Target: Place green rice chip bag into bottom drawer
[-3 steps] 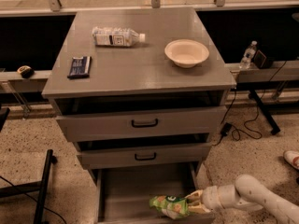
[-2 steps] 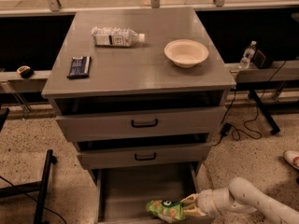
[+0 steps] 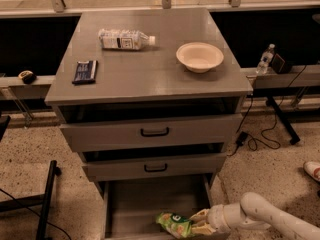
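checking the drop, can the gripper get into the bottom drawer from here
Probably yes. The bottom drawer stands pulled out, open on top. The gripper, letting go of the green rice chip bag, is at its front corner, and nothing visible lies in the way.

A robot lab: speckled floor (image 3: 280, 176), loose cables (image 3: 260, 143), jaws releasing green rice chip bag (image 3: 175, 224) at bottom drawer (image 3: 150, 201).

I see my cream-white gripper (image 3: 199, 222) releasing the bright green rice chip bag (image 3: 174, 224) over the grey bottom drawer (image 3: 145, 199).
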`<action>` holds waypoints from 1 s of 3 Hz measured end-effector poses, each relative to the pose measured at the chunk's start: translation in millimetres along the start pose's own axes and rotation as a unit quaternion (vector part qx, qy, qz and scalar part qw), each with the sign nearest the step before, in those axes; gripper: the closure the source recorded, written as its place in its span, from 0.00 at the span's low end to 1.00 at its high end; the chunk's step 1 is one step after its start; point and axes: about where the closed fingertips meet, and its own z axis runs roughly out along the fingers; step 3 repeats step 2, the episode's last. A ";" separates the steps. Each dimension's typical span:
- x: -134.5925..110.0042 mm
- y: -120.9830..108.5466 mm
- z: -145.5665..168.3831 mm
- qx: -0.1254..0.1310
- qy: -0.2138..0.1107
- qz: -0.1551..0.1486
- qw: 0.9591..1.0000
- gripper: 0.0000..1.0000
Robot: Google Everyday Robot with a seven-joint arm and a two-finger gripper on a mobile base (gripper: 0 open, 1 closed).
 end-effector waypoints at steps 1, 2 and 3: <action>-2.7 -14.2 -24.0 0.015 -0.059 0.035 0.998 0.00; -15.2 -31.3 -68.2 0.046 -0.092 -0.008 0.995 0.00; -15.2 -31.3 -68.2 0.046 -0.092 -0.008 0.995 0.00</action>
